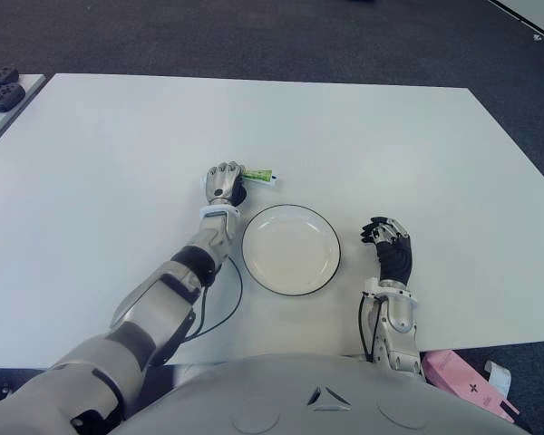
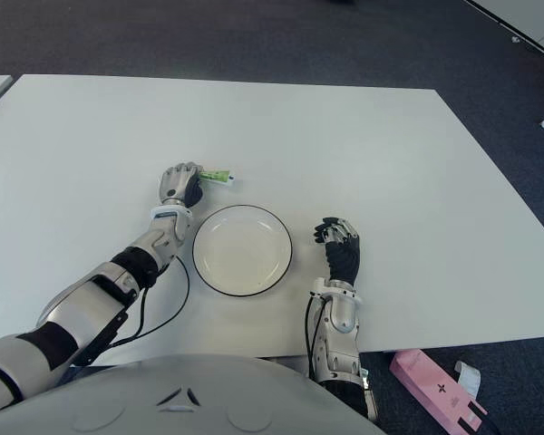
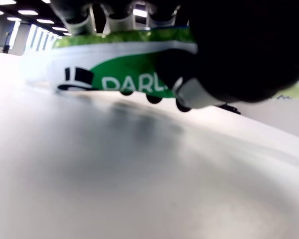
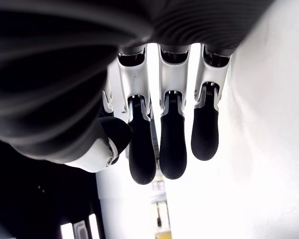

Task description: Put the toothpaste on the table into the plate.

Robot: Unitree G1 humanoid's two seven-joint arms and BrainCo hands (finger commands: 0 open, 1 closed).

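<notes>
A green and white toothpaste tube lies just beyond the far left rim of the white, black-edged plate. My left hand sits over the tube's left end with its fingers curled round it. In the left wrist view the tube is pinched between the fingers above and the thumb, close over the table. The plate has nothing in it. My right hand shows to the right of the plate, fingers relaxed and holding nothing.
The white table stretches wide on all sides. A black cable loops beside my left forearm. A pink box lies past the near right edge. Dark objects sit on a second surface at the far left.
</notes>
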